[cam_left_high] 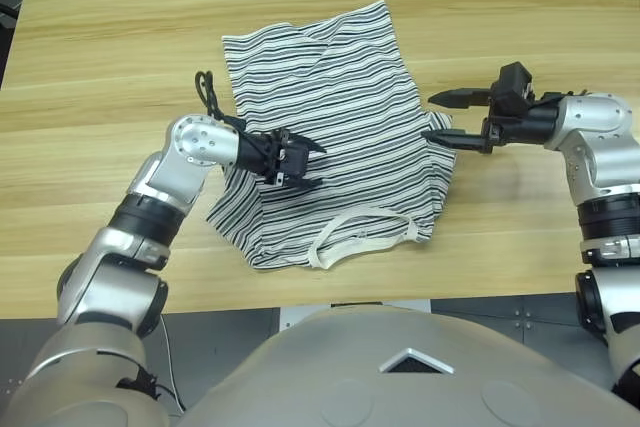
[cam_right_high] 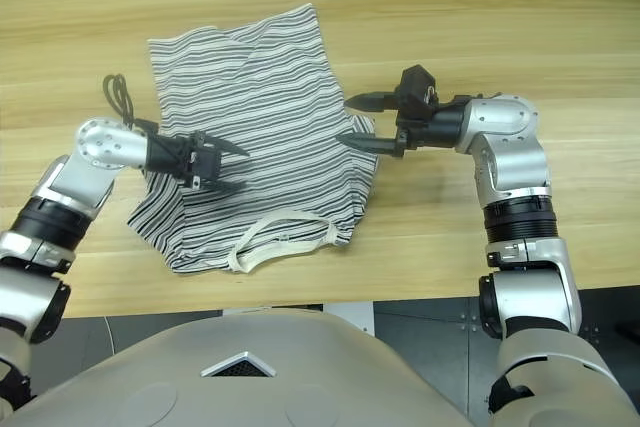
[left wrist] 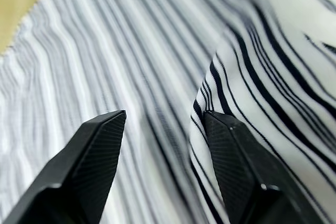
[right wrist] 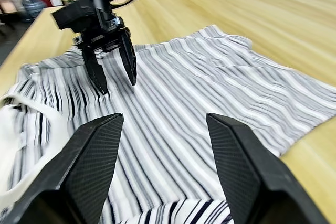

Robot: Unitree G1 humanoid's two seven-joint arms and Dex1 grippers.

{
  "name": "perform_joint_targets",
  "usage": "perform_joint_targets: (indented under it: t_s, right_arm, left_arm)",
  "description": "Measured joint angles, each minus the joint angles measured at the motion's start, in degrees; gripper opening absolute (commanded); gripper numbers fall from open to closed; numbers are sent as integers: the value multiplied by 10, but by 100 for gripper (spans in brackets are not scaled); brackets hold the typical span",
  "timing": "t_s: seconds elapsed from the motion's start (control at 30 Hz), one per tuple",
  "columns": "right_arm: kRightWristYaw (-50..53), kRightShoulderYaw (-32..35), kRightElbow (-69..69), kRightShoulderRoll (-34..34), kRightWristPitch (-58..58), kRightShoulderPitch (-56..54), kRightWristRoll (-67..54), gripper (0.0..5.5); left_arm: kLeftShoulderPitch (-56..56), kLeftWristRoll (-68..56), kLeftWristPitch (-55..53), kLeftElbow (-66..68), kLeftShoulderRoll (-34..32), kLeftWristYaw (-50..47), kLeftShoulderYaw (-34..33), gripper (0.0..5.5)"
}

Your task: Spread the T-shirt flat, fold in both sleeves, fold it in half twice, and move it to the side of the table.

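Note:
A black-and-white striped T-shirt (cam_left_high: 330, 107) lies on the wooden table (cam_left_high: 110, 37), its white collar (cam_left_high: 362, 237) toward the front edge. Its sleeves stick out at the sides and the cloth is rumpled at the lower right. My left gripper (cam_left_high: 320, 166) hovers open over the shirt's left half, close above the fabric (left wrist: 131, 66), with nothing between its fingers (left wrist: 94, 156). At the shirt's right edge my right gripper (cam_left_high: 428, 117) stands open, holding nothing. In the right wrist view it (right wrist: 165, 124) faces across the stripes toward the left gripper (right wrist: 116, 74).
Bare wood surrounds the shirt on the left, right and far side. The table's front edge (cam_left_high: 300, 299) runs just below the collar, with grey floor (cam_left_high: 500, 317) beyond it.

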State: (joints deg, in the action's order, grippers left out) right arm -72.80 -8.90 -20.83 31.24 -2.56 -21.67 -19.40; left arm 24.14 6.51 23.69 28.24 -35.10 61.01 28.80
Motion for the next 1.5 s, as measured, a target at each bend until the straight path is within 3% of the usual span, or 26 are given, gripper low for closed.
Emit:
perform_joint_targets:
  t_s: [0.3,0.6,0.93,1.3,1.43,1.5]
  right_arm:
    - [59,-10,-71,-32,57,-14,67,292]
    - [111,-68,-165,-34,149,-11,185,292]
    - [81,-71,-137,-52,146,11,144,292]
    - [89,-130,-113,-124,176,23,181,292]
    - [140,-150,-134,-112,243,0,232,292]
    - [164,-155,-129,-74,268,-12,261,292]
  left_arm:
    - [63,39,145,198,19,-171,31,277]
    - [52,39,179,209,-19,-178,36,277]
    - [33,39,191,209,-123,-178,36,277]
    - [30,38,191,209,-126,-181,35,277]
    - [27,38,191,209,-124,-192,35,277]
    - [27,38,191,209,-121,-195,35,277]
